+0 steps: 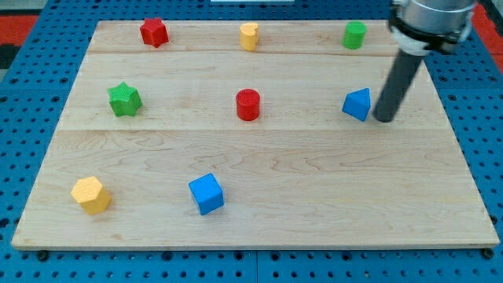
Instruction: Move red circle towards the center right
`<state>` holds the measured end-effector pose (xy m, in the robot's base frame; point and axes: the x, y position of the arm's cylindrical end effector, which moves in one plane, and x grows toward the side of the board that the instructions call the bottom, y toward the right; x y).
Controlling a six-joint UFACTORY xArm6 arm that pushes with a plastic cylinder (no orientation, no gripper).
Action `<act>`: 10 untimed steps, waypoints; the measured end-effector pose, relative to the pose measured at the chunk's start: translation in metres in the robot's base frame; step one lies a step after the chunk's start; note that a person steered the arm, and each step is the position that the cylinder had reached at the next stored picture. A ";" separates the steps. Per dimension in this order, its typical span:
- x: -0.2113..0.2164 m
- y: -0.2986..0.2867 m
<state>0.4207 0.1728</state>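
Observation:
The red circle (248,104) stands near the middle of the wooden board (314,196), slightly above centre. My tip (384,119) rests on the board at the view's right, just right of the blue triangular block (357,104) and far to the right of the red circle. The rod rises up to the arm at the view's top right corner.
A red star (155,32), a yellow heart (249,36) and a green cylinder (354,34) line the top edge. A green star (124,99) sits at the left. A yellow hexagon (90,194) and a blue cube (207,193) sit near the bottom left.

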 end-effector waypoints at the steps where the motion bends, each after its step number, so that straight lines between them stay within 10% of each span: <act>1: -0.024 -0.066; 6: -0.074 -0.248; 10: -0.017 -0.206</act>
<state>0.4041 -0.0335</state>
